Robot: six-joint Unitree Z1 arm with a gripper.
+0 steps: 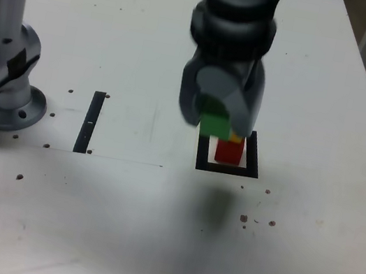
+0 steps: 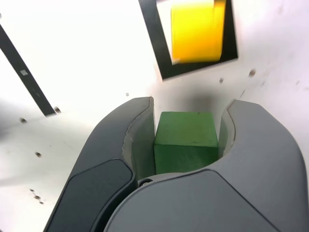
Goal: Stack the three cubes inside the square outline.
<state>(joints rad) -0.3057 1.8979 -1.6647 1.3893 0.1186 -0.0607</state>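
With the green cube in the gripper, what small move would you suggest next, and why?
Probably shift the gripper sideways until the green cube sits squarely over the yellow cube, which already tops the red cube inside the square outline; the wrist view shows them still offset.

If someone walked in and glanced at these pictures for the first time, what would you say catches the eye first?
First, the gripper shut on the green cube, held in the air near the middle of the exterior view. Just beside it, the yellow cube sits on the red cube inside the square outline. Towards the exterior view's left, a thin black strip lies on the white table.
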